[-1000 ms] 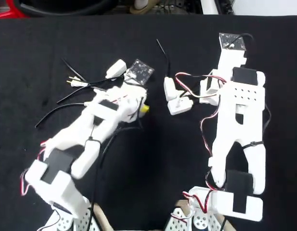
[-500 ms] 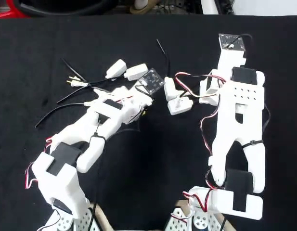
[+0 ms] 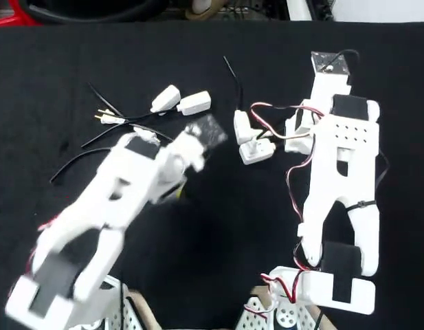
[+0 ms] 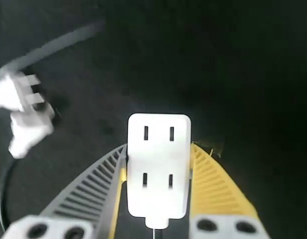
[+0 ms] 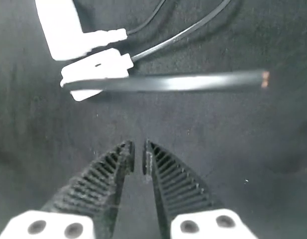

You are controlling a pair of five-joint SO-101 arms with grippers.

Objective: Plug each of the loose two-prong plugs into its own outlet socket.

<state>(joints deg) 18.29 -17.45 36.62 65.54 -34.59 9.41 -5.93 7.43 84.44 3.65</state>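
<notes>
A white two-outlet socket [image 4: 158, 169] sits clamped in the left pincer [image 4: 158, 148], a white two-prong plug [image 4: 14, 97] lying nearby.

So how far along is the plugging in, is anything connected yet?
Done: no plug visibly seated. In hand: the left hand grips a white outlet socket, all four slots empty. Remaining: a loose two-prong plug lies on the black cloth; the right hand is shut, holding nothing.

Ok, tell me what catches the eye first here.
The left gripper clamps a white outlet block, its four slots facing the wrist camera. On the black table, white plugs and thin black cables lie scattered near the arms' tips; the right gripper is shut on nothing.
</notes>
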